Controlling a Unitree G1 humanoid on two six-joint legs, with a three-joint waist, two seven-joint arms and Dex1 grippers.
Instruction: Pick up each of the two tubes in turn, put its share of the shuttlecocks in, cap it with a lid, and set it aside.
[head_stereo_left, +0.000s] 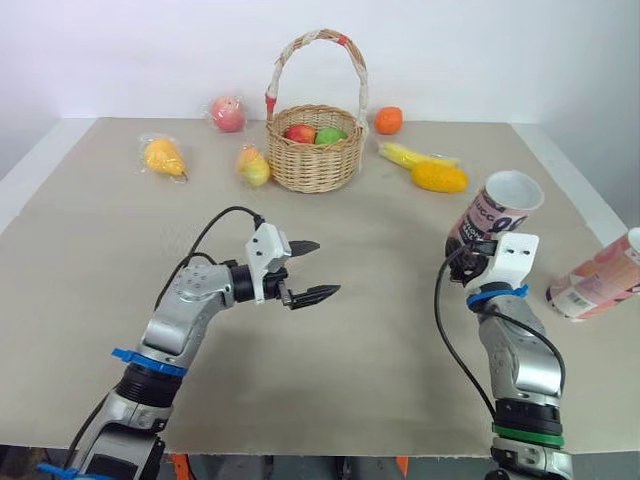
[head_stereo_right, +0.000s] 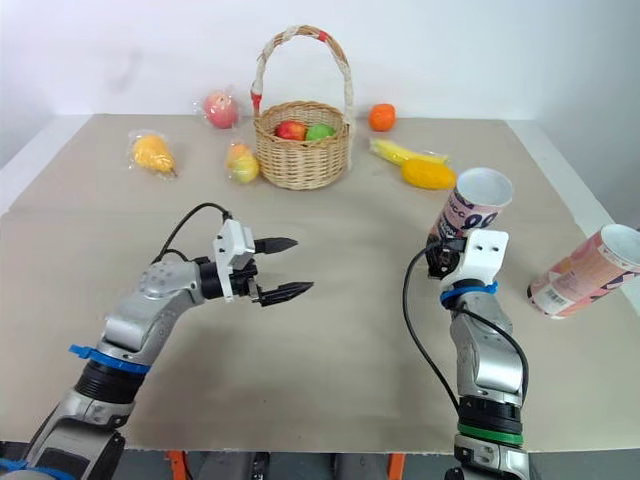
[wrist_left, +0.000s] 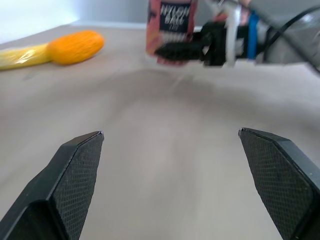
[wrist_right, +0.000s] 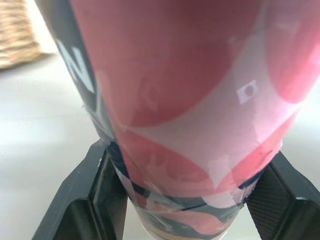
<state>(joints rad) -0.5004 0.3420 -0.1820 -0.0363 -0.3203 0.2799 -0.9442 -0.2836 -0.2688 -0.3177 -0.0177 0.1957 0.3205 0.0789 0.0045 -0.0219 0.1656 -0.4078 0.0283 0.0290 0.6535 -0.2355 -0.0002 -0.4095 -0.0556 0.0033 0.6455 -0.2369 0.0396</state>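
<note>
Our right tool was closed around the lower part of one tube, which leaned open mouth up over the right side of the table. Held so low, we judged it could pivot or slip when loaded. Our left tool hung wide open and empty. The other tube stood upright near the right edge and might tip over if nudged.

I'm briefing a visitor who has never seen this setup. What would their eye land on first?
Probably the right gripper, shut on a tilted pink tube with its open mouth up, at the right of the table. Next come the second tube, standing upright near the right edge, and the wicker basket of fruit at the far middle.
</note>
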